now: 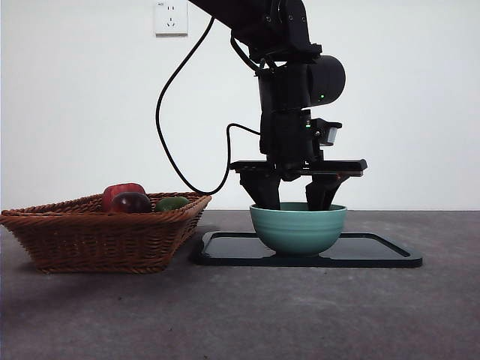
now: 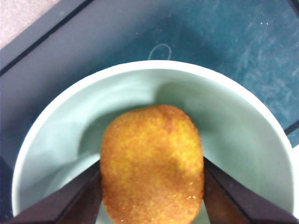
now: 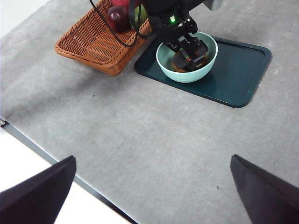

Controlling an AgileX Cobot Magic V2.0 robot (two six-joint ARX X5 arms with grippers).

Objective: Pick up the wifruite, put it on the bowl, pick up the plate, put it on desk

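At the centre of the front view, the left gripper (image 1: 294, 201) reaches into the mint-green bowl (image 1: 298, 228), its jaws pinching the wifruite (image 2: 152, 164) by its flanks. The fruit looks light, firm and slightly rough, so a gentle side grip should suit. The right gripper (image 3: 154, 186) waits spread above the desk (image 3: 140, 135).

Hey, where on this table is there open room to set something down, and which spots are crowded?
Bare desk spreads wide in front of the wicker basket and the dark tray. The tray's own surface beside the bowl is bare too. Crowded: the bowl, where the left gripper holds the wifruite, and the basket with its fruit.
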